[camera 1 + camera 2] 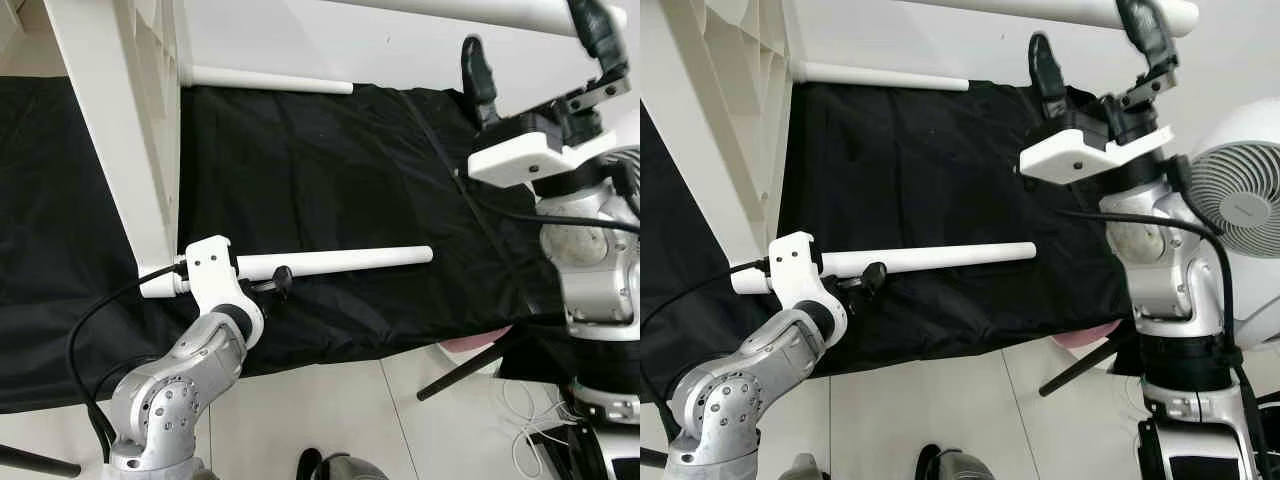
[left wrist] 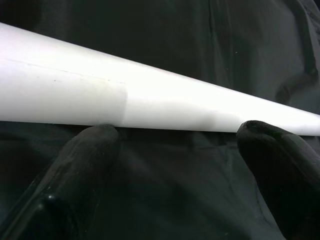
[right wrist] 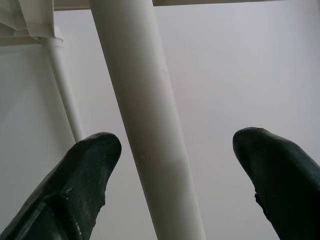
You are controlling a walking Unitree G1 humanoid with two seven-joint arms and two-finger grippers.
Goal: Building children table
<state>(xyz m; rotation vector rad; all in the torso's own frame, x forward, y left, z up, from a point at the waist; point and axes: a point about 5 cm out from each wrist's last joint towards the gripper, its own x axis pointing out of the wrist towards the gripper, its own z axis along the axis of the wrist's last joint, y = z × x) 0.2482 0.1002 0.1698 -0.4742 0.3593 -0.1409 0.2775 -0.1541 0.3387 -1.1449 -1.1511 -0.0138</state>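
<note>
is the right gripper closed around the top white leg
No, in the right wrist view the right gripper is spread wide, its fingers standing clear on either side of the white leg.

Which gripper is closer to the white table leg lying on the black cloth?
Left. The left gripper is right at that leg; the right gripper is up by another leg.

Stereo head pair looking down, wrist cameras close along fingers (image 2: 85, 165)
</note>
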